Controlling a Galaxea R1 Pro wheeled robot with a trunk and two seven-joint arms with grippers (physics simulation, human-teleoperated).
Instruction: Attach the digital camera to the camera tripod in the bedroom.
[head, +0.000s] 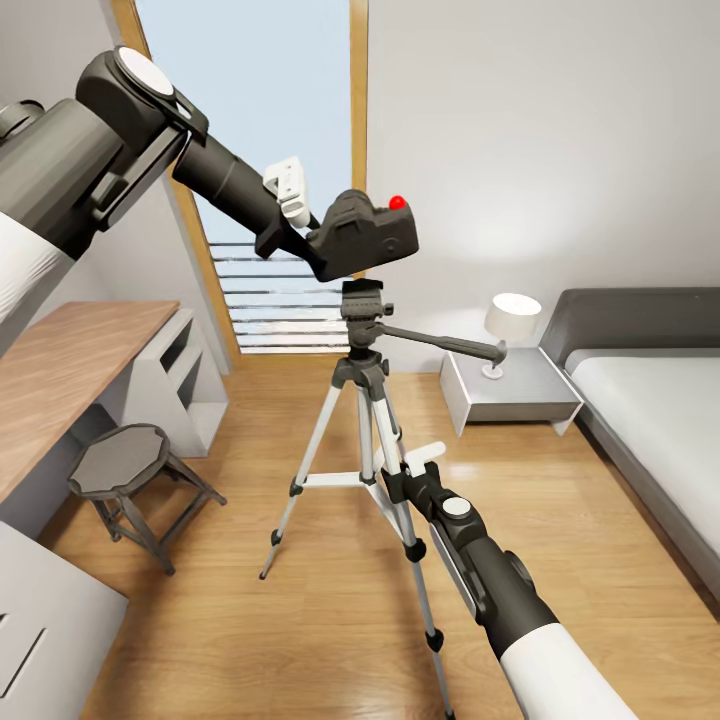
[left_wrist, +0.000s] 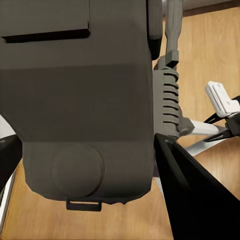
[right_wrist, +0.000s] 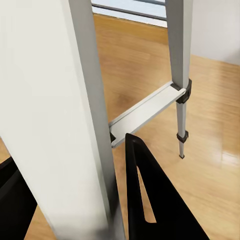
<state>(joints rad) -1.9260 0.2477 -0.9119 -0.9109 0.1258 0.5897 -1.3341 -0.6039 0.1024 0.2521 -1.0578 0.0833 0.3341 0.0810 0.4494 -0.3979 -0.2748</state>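
The right claw is clenched on a tripod leg: in the right wrist view the silver leg runs between the two black fingers, and a flat silver brace leads from it to another leg with black joints. The tripod stands on the light wood floor, three silver legs spread, black feet down. Its black head carries a long pan handle pointing toward the bed side.

Just above the head, the left claw grasps the camera, a small black boxy body with a round red button on top. The camera sits tilted and close over the head plate; whether they touch cannot be told. In the left wrist view the camera's dark body takes up most of the frame, a black finger beside it, the ribbed tripod head just beyond.

Left of the tripod stands a low grey stool, beside a wooden counter. Right of it is a grey nightstand with a white lamp, then the bed with its white mattress. Behind is a tall wood-framed window in the grey wall.
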